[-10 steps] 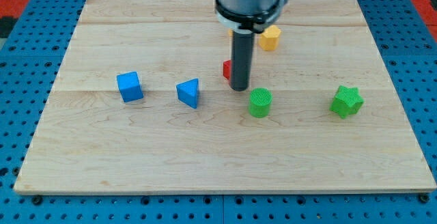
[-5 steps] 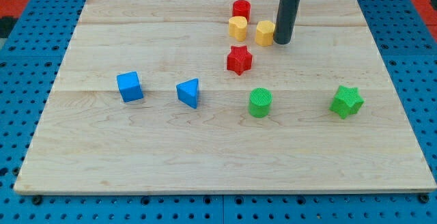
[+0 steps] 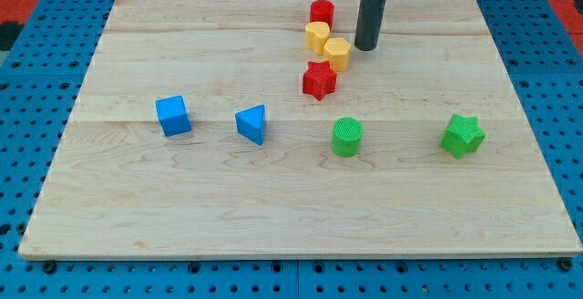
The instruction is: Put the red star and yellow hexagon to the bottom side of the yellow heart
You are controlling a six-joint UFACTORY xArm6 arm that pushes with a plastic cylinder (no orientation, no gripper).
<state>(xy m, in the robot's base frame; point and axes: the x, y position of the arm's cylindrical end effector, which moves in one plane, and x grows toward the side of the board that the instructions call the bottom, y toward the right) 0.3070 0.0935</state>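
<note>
A: Where does my tip sit?

B: Toward the view's top, just to the view's right of the yellow hexagon, with a narrow gap showing, so apparently not pressing on it. There is no gripper here to open or close, only the bare rod, and it holds nothing.

A: Why stand on that side?

B: My guess is that a shove from the right sends the hexagon toward the view's left, tucking it under the yellow heart. The hexagon now touches the heart's lower right edge.

A: And the red star?

B: It lies below both, just under the hexagon and close to touching it. So both task blocks look gathered on the heart's bottom side, the hexagon a little off to the right.

A: What else is near?

B: A red cylinder right above the heart. Well apart on the table are a green cylinder, green star, blue triangle and blue cube.
</note>
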